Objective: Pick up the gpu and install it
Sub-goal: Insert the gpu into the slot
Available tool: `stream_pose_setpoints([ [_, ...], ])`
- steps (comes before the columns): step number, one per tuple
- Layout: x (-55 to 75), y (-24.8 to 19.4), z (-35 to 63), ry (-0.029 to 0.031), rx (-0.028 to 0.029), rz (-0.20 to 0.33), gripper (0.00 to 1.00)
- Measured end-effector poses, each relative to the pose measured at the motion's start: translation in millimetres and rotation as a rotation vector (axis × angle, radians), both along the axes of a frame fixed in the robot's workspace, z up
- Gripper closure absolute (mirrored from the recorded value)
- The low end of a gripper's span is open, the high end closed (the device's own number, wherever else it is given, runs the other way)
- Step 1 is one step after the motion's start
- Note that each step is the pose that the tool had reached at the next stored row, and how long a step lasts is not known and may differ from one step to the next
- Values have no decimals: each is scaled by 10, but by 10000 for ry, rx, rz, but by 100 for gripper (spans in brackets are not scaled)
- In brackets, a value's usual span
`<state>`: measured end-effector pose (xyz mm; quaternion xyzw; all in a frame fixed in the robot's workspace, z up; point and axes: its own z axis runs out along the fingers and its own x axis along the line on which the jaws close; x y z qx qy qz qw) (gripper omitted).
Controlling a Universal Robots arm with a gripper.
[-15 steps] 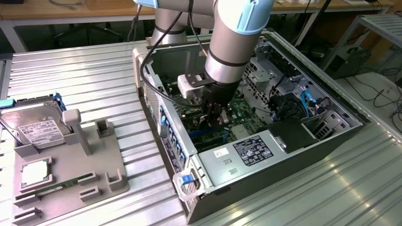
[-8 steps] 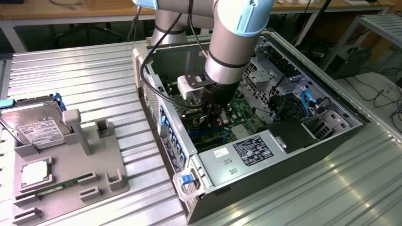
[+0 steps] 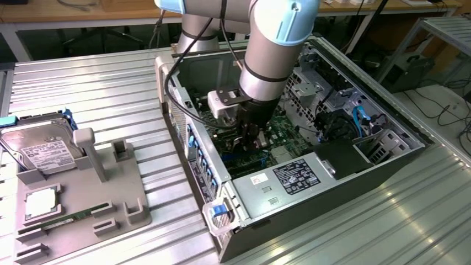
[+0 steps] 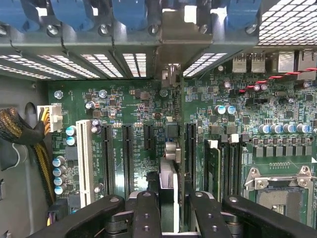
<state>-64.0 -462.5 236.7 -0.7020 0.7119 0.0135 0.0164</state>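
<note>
The gripper [image 3: 249, 138] is deep inside the open case [image 3: 309, 221], arm reaching straight down over the motherboard [image 4: 124, 104]. The fingers [image 4: 146, 213] are clamped on the gpu [image 4: 171, 144]: the wrist view has the card pinched between them and seen dead edge-on, a thin line of board and parts running away from the jaws.

So the gpu is in the grip, inside the case, directly under the tool rather than off to any side. Its long axis runs from the fingers toward the case wall with the blue clips [image 4: 133, 12], and the silver bracket [image 4: 174, 34] at the card's far end stands right up at that wall, in among the vented slot covers [image 4: 96, 64].

Here is the relation that matters: the card's edge runs parallel to the long black slots [image 4: 128, 158] on the motherboard, with slots on both sides of it. By my read it sits over one of its own. That slot is hidden under the card, though, and I cannot tell whether the edge is touching the socket or hanging just above it.

Over on the exterior view's left, well apart from the case, the grey tray [image 3: 129, 182] has the hard drive [image 3: 41, 149] standing in it.
</note>
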Motion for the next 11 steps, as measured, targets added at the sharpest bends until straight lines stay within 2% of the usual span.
stream_pose_setpoints([
  [11,0,0,-35,22,8,0,72],
])
